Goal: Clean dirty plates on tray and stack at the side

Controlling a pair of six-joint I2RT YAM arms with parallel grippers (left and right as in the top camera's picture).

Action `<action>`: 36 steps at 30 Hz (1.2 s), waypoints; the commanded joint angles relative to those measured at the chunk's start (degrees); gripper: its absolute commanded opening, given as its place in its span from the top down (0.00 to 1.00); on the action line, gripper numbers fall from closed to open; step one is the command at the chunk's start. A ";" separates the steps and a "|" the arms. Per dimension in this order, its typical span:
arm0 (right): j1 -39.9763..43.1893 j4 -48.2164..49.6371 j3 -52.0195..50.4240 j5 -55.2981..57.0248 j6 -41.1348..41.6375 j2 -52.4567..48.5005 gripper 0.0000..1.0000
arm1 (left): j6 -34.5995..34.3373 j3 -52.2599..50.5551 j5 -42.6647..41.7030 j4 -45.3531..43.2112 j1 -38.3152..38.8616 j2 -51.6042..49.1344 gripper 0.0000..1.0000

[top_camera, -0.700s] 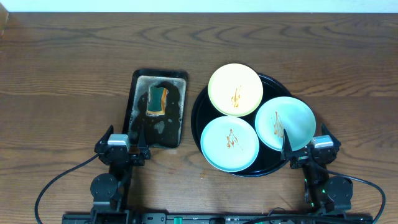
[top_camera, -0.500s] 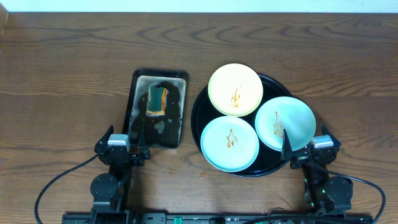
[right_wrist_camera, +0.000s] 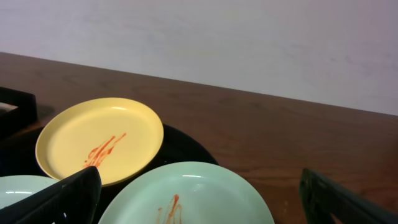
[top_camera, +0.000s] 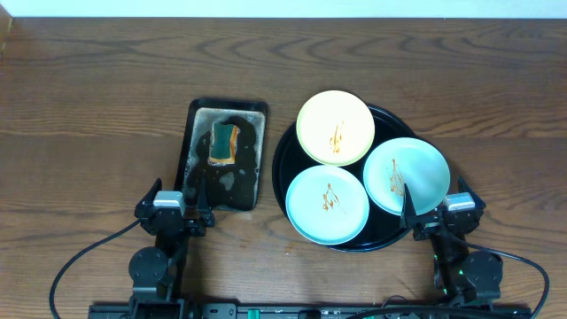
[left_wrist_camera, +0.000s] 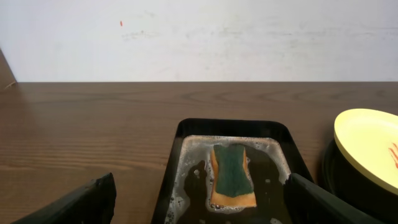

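Note:
The round black tray (top_camera: 288,155) holds three sauce-streaked plates: a pale yellow plate (top_camera: 335,128) at the back, a mint-green plate (top_camera: 327,203) at the front left and a second mint-green plate (top_camera: 407,174) at the right. My right gripper (top_camera: 434,213) is open and empty at the near edge of the right green plate (right_wrist_camera: 199,199); the yellow plate (right_wrist_camera: 99,140) lies beyond it. My left gripper (top_camera: 181,208) is open and empty at the near end of the wet metal pan (top_camera: 197,142), apart from the plates.
The rectangular pan (left_wrist_camera: 180,168) holds soapy water and a green-and-orange sponge (left_wrist_camera: 232,175), also seen from overhead (top_camera: 224,143). The wooden table (top_camera: 97,106) extends left and behind. A pale wall stands at the back.

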State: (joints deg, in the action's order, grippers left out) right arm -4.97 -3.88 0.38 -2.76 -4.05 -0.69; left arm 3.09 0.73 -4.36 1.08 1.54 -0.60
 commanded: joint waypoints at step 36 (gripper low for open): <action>-1.22 -0.24 -0.07 4.00 -0.72 0.31 0.01 | 0.70 -0.50 -2.10 2.34 -0.28 0.31 0.13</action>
State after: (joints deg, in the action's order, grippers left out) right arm -4.97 -3.90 0.38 -0.32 -4.08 -0.69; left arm 3.09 0.73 -4.36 1.08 1.54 -0.60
